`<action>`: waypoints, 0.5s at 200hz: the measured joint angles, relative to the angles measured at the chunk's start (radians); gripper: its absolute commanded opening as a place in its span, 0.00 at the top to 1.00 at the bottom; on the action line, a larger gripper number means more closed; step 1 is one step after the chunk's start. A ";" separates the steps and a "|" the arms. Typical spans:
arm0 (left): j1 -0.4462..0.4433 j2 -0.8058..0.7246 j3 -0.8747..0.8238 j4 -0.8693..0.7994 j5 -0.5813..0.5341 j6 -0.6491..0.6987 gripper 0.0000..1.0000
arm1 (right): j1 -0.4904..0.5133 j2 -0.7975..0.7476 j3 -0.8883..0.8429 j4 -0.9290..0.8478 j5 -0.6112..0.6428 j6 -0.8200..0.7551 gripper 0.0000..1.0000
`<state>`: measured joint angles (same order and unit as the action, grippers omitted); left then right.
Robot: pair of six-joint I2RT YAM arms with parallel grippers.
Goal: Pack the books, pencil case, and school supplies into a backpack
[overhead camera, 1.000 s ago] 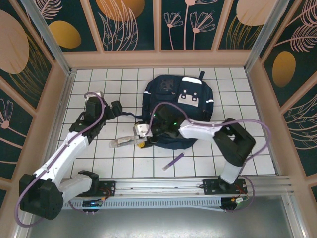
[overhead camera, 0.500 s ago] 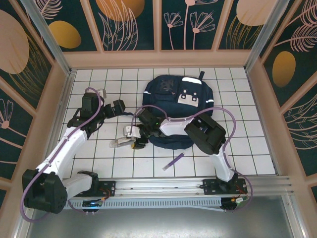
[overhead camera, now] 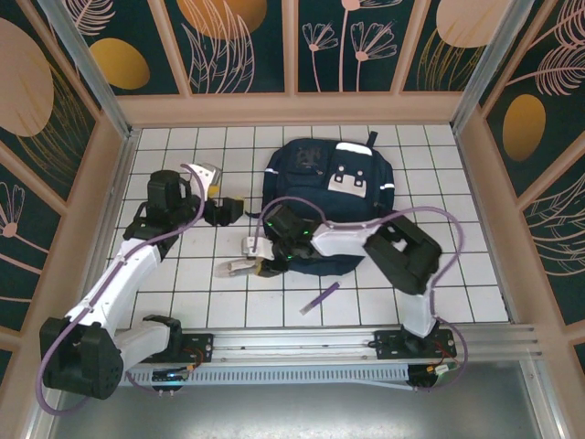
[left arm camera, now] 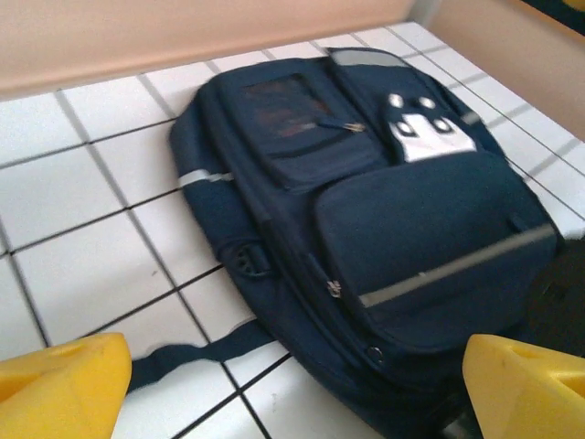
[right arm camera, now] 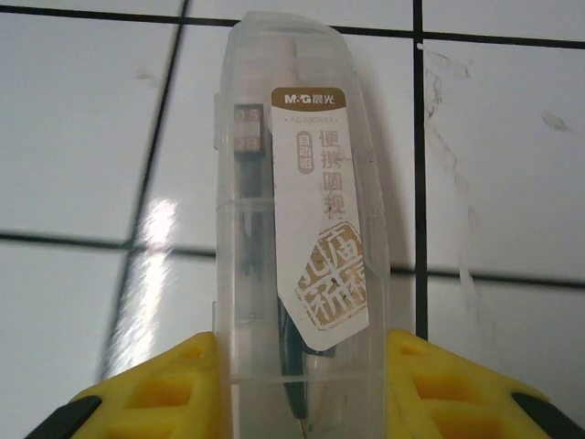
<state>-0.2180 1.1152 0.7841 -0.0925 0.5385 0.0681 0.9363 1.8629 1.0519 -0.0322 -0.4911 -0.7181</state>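
The clear pack [right arm camera: 302, 201] lies flat on the white tiled table [overhead camera: 457, 274], its long axis running straight up the right wrist frame, away from the right tool [right arm camera: 303, 389]. That tool's yellow fingers [right arm camera: 174, 389] have closed in against both long edges of the pack's near end. In the top view the pack sits left of centre, just off the lower left edge of the backpack [overhead camera: 329, 197], so the right arm is plainly the nearer. The left tool [overhead camera: 228, 211] hangs wide open and empty, facing the backpack. A second ago the right tool's fingers stood wider apart, and the left tool was further left.
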 measured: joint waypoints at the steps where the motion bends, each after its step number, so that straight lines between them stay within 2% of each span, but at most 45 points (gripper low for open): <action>1: -0.001 0.001 0.000 0.000 0.002 0.008 0.06 | -0.002 -0.012 -0.008 0.000 -0.003 -0.001 0.71; 28: -0.064 0.066 0.000 0.006 0.053 0.247 0.05 | -0.082 -0.264 -0.128 -0.023 -0.011 -0.006 0.73; 58: -0.138 0.140 0.000 0.016 0.081 0.451 0.06 | -0.258 -0.528 -0.211 -0.056 0.033 -0.008 0.74; 82: -0.194 0.174 0.000 0.043 0.079 0.585 0.06 | -0.411 -0.689 -0.295 -0.060 0.132 0.028 0.76; 100: -0.267 0.240 0.005 0.055 0.041 0.686 0.06 | -0.528 -0.766 -0.341 -0.041 0.233 0.089 0.76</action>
<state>-0.4854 1.3552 0.7887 -0.0372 0.5797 0.7544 0.4088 1.0973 0.7109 -0.0731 -0.2584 -0.6289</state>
